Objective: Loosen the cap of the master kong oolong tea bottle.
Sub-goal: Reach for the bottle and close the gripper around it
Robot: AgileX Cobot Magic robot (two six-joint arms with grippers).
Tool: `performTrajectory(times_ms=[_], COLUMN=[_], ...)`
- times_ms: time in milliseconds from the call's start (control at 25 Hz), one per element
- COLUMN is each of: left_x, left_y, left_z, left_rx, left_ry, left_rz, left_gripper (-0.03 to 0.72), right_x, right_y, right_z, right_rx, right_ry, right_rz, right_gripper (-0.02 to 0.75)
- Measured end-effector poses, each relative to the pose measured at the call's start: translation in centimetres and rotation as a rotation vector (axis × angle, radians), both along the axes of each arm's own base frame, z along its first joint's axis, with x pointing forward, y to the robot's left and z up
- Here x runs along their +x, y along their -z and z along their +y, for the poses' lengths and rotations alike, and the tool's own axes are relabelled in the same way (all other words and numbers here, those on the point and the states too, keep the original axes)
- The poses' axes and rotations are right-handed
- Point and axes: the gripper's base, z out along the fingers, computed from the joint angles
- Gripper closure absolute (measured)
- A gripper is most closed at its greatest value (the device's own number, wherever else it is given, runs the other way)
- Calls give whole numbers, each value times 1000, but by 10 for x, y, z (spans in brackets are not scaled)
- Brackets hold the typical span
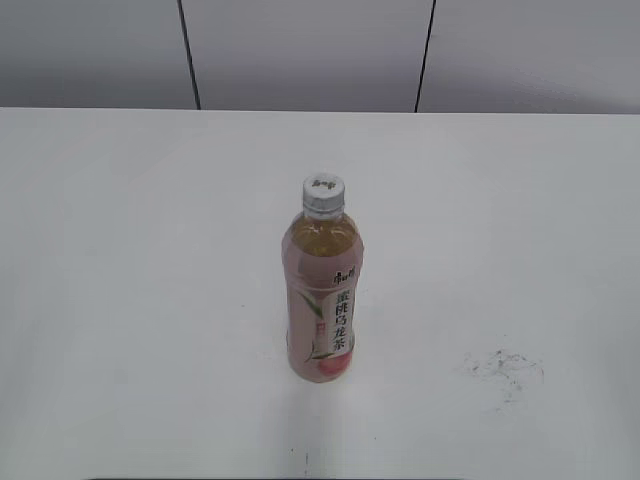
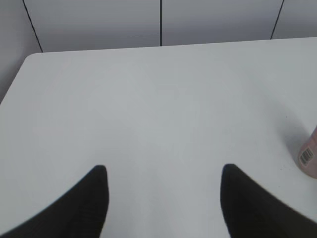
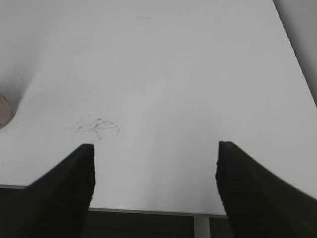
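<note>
The master kong oolong tea bottle [image 1: 321,298] stands upright near the middle of the white table, amber tea inside, pink-and-white label facing me. Its white ribbed cap [image 1: 323,192] sits on top. Neither gripper shows in the exterior view. In the left wrist view my left gripper [image 2: 162,171] is open and empty over bare table, with the bottle's lower edge [image 2: 309,154] at the far right. In the right wrist view my right gripper [image 3: 154,148] is open and empty near the table's front edge, with a sliver of the bottle's base [image 3: 4,111] at the far left.
The white table [image 1: 120,300] has a patch of dark scuff marks [image 1: 505,368] right of the bottle, which also shows in the right wrist view [image 3: 96,126]. A grey panelled wall [image 1: 300,50] stands behind the table's far edge.
</note>
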Motion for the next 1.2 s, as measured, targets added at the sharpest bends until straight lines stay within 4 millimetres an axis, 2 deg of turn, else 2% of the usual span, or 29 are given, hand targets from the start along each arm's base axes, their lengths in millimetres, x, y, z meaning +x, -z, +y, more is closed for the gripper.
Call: performTrajectory(times_ms=[240,480,600,760,840,1000,1200], left_x=[4,23,41,73,87,107,130], left_y=[-6,-36,-36,-8,12,48,62], left_z=[-1,-5,-7,-5,-3,0,-6], left_rx=[-5,-90,-144,-166,-165,-170,-130], left_ry=[3,34,38,4,-18,-63,-7], left_rz=[-6,-272,-330,-349,-354,-363,-356], left_gripper=[251,251,264,271,271,271,271], right_x=[0,0,0,0,0,0,0], right_y=[0,0,0,0,0,0,0], right_z=[0,0,0,0,0,0,0], right_rx=[0,0,0,0,0,1,1], right_ry=[0,0,0,0,0,-1,-1], right_rz=[0,0,0,0,0,0,0], right_gripper=[165,165,165,165,165,165,165])
